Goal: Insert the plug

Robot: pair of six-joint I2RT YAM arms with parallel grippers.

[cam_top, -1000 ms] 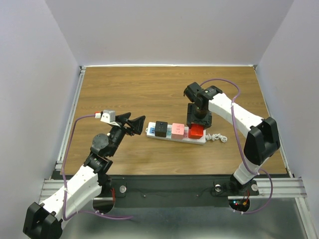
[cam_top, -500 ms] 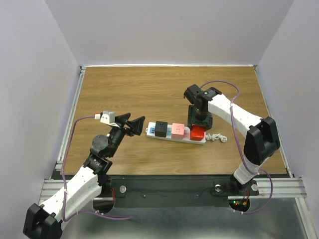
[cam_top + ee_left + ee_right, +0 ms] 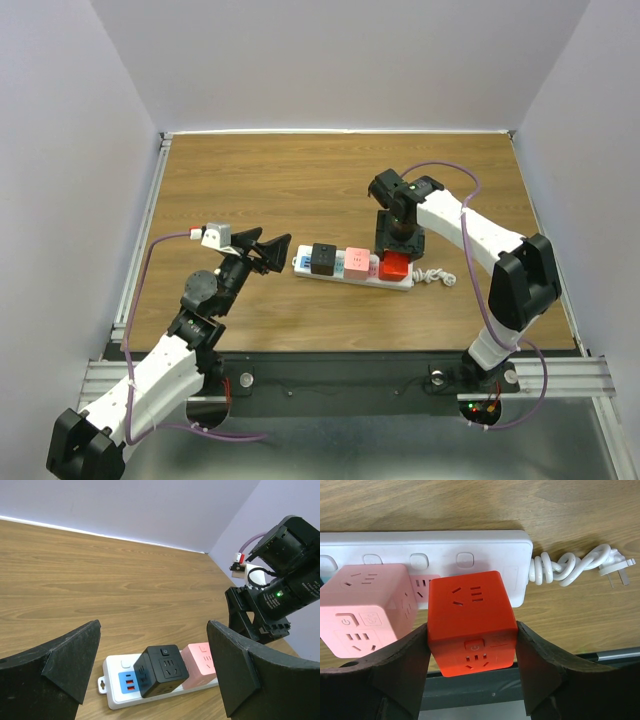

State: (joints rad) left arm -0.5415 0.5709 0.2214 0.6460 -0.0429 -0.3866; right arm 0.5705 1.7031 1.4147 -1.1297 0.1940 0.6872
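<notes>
A white power strip lies on the wooden table, with a black cube plug and a pink cube plug seated in it. My right gripper is shut on a red cube plug, both pads pressed on its sides, holding it down at the strip's right end beside the pink cube. My left gripper is open and empty, just left of the strip; its view shows the black cube and the pink cube between its fingers.
The strip's coiled white cord and its flat plug lie on the table to the right of the strip, also seen in the right wrist view. The table's front edge and black rail lie close below.
My right gripper has sunk slightly with the red cube onto the strip. The left arm has not moved.
</notes>
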